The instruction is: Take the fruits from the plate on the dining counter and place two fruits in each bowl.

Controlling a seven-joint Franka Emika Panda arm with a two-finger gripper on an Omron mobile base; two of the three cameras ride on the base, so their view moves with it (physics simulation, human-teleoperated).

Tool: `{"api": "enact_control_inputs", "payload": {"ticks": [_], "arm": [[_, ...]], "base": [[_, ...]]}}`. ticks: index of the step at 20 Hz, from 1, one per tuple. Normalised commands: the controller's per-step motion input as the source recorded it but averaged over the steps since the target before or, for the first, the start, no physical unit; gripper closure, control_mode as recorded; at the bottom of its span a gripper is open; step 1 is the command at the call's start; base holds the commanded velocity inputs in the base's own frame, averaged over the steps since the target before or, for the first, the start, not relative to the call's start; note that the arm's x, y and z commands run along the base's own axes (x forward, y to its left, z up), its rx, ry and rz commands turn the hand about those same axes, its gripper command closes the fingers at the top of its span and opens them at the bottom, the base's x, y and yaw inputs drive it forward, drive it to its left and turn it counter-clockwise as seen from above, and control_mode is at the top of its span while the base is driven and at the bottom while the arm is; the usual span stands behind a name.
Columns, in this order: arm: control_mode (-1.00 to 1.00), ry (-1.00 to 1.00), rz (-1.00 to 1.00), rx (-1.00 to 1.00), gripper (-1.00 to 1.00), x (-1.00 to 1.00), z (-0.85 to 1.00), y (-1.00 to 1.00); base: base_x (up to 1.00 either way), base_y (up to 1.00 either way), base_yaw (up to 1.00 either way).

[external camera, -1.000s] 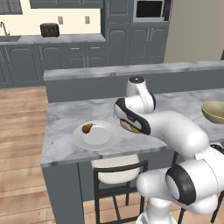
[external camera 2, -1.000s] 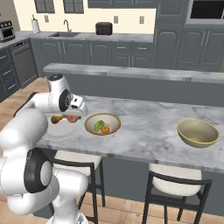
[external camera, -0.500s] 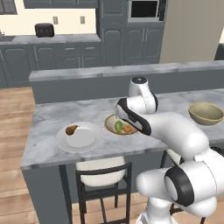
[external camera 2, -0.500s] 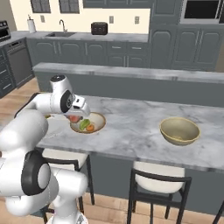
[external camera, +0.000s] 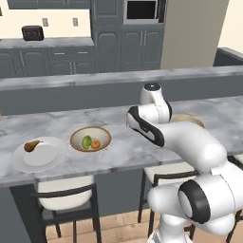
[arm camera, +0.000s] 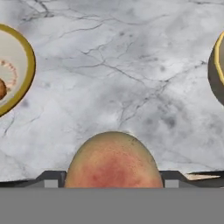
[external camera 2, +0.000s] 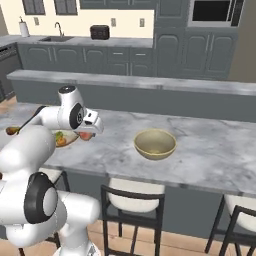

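Note:
My gripper (arm camera: 113,178) is shut on the reddish-pink round fruit (arm camera: 113,161), held above bare dining counter (arm camera: 131,78) between the two bowls. In the right base view the fruit (external camera 2: 86,135) shows under the hand. The near tan bowl (external camera: 90,138) holds the green oval fruit (external camera: 86,141) and the small orange fruit (external camera: 95,144). At far left, the white plate (external camera: 45,159) carries the brown pear-shaped fruit (external camera: 32,145). The other bowl (external camera 2: 155,144) is empty and lies to the hand's right.
A raised grey ledge (external camera 2: 150,85) runs along the far side of the counter. Stools (external camera 2: 131,197) stand under the near edge. The back worktop holds a toaster (external camera: 32,32). My own arm hides part of the empty bowl in the left base view.
The base has driven to the right along the counter, so the whole picture has shifted left. The hand, still gripping the reddish fruit, now hangs between the two bowls.

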Motion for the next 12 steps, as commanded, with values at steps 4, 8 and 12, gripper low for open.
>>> {"api": "enact_control_inputs", "payload": {"ticks": [4,8,12], "arm": [[1.00,0.00,0.00,0.00,1.00,0.00,0.00,0.00],[1.00,0.00,0.00,0.00,1.00,0.00,0.00,0.00],[1.00,0.00,0.00,0.00,1.00,0.00,0.00,0.00]], "base": [[0.06,-0.57,-0.05],[0.41,-0.16,-0.11],[0.57,0.00,-0.08]]}}
